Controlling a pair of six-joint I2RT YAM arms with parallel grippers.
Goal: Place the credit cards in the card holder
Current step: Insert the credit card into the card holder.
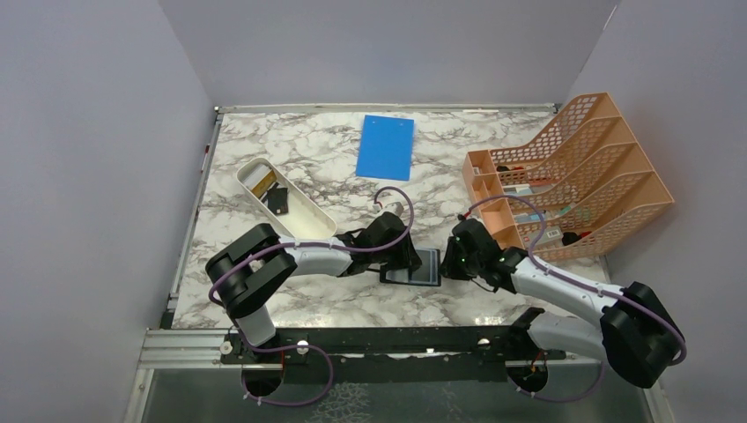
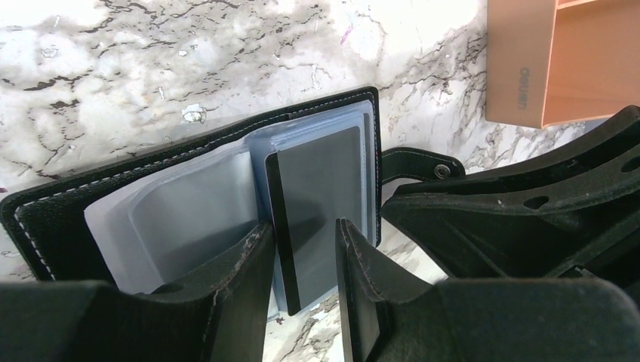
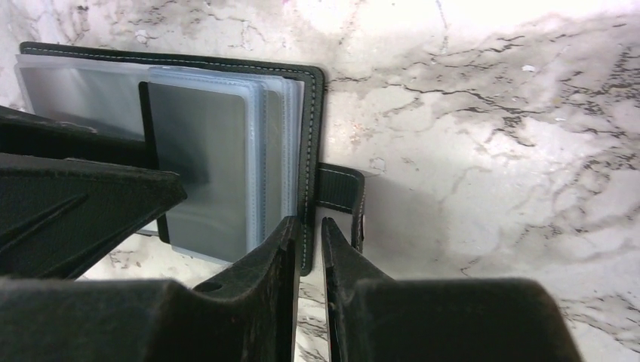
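Observation:
The card holder (image 1: 421,267) lies open on the table between my two grippers, its grey-blue pockets up (image 2: 189,204). A dark credit card (image 2: 317,196) sits partly inside a clear pocket, its near end sticking out. My left gripper (image 2: 302,230) is open, its fingers on either side of that near end. My right gripper (image 3: 307,222) is closing on the holder's right cover edge (image 3: 311,151), beside the snap tab (image 3: 340,188). More credit cards lie in the white tray: a yellowish one (image 1: 261,181) and a dark one (image 1: 277,199).
The white oblong tray (image 1: 308,220) stands left of the grippers. A blue board (image 1: 386,145) lies at the back centre. An orange mesh rack (image 1: 573,176) fills the right side, its box corner close in the left wrist view (image 2: 528,68).

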